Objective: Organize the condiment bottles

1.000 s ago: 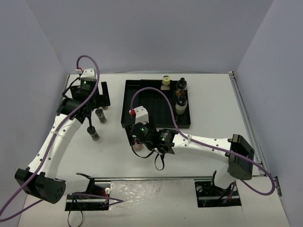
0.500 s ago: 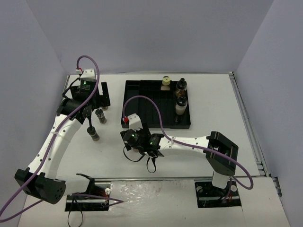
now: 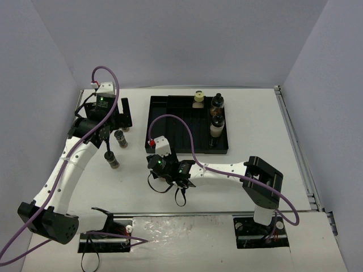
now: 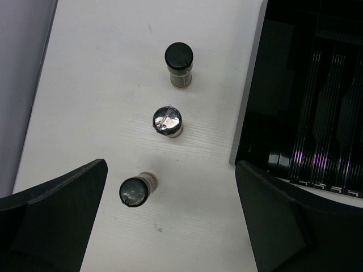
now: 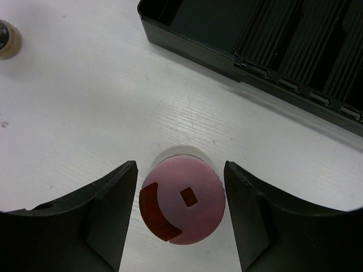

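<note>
- Looking over the desk (image 3: 255, 130) from above, I count at least three condiment bottles standing in the black tray (image 3: 176, 122), all at its far right. They are a pale yellow-capped bottle (image 3: 198, 98), a dark bottle (image 3: 216, 102) beside it, and a dark-capped bottle (image 3: 216, 120) just nearer. A fourth may stand close against that last one, but I cannot separate them.
- The rest of the tray is bare, so I judge the job roughly half done.
- The pink-capped bottle (image 5: 181, 204) stands upright on the desk, just near of the tray's near left corner.
- My right tool (image 5: 180, 169) straddles its cap, with one finger close beside each side. I cannot tell whether the fingers are pressing on it yet.
- Three more bottles stand in a line on the desk left of the tray: a black-capped bottle (image 4: 179, 65), a foil-topped bottle (image 4: 168, 122) and a dark-topped bottle (image 4: 136, 191).
- My left tool (image 4: 170, 167) hangs above that line with its fingers wide apart, holding nothing.
- By my reckoning four bottles are left to go in: the pink one first, then the three on the left.
</note>
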`<action>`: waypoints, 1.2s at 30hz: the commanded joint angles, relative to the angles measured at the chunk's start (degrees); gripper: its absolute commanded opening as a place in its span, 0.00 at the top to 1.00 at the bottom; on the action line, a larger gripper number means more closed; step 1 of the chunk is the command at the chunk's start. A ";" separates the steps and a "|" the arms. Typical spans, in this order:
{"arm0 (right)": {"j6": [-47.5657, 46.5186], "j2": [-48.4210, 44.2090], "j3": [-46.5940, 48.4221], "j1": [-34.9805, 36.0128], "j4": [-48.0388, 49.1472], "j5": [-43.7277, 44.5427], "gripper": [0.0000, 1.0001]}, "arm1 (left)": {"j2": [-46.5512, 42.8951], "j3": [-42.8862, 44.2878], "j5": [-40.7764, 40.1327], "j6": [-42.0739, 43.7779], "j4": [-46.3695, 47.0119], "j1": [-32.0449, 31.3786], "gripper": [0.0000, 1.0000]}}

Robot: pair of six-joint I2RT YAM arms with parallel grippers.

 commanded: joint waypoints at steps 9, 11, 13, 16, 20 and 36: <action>2.16 -1.06 -0.54 -0.30 2.37 3.15 0.97 | -1.32 1.14 -0.62 0.23 2.76 -0.22 0.07; 1.96 -1.54 0.08 -0.34 1.91 3.84 1.00 | -1.29 1.14 -0.61 0.19 2.77 -0.17 0.06; 1.49 -2.00 1.20 -0.39 1.31 4.55 1.00 | -1.28 1.14 -0.61 0.14 2.77 -0.22 0.06; 0.58 -3.70 4.47 -0.39 -1.18 6.26 1.00 | -1.41 1.32 -0.87 0.31 2.69 -0.22 0.07; -0.98 -6.83 9.51 -2.01 -5.24 8.41 1.00 | -1.58 1.32 -1.13 0.32 2.51 -0.22 0.06; -9.26 6.01 38.71 -24.44 -8.52 1.88 1.00 | -0.97 0.88 -0.35 0.05 3.04 -0.22 0.07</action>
